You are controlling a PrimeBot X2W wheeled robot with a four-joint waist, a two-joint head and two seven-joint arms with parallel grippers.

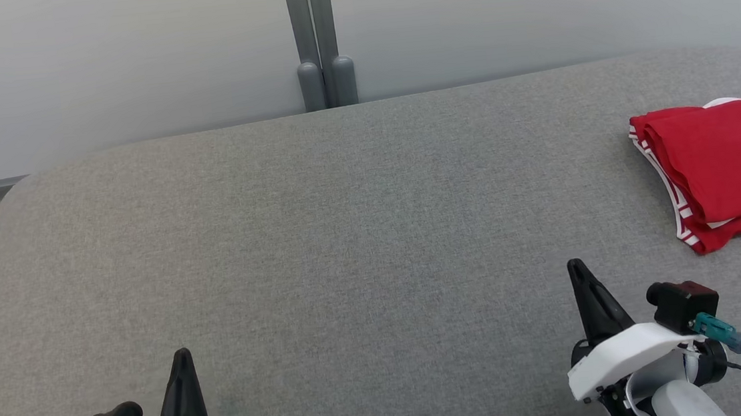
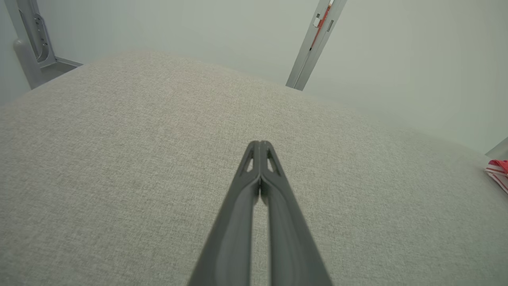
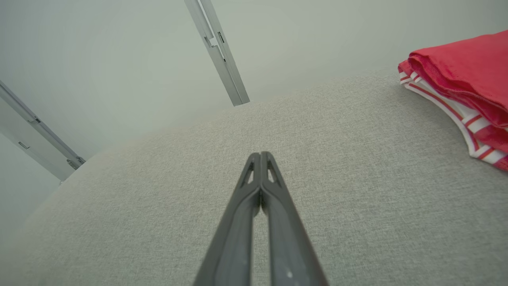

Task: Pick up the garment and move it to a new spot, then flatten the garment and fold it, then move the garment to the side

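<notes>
You see left gripper [image 2: 260, 145] with fingers pressed together, tips meeting, holding nothing, over grey cushion [image 1: 346, 237]. Right gripper [image 3: 260, 155] same: pinched closed, empty. Garment [image 1: 719, 164], red and folded with striped trim, lies at cushion's right edge. It sits ahead-right of right gripper, apart from it, and well apart from left.

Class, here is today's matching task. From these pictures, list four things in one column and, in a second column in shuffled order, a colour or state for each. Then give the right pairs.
Column one:
1 garment
2 left gripper
3 right gripper
4 post

Column two:
A white casing
B grey, upright
C red, folded
D green casing

Pairs: 1-C; 2-D; 3-A; 4-B
</notes>
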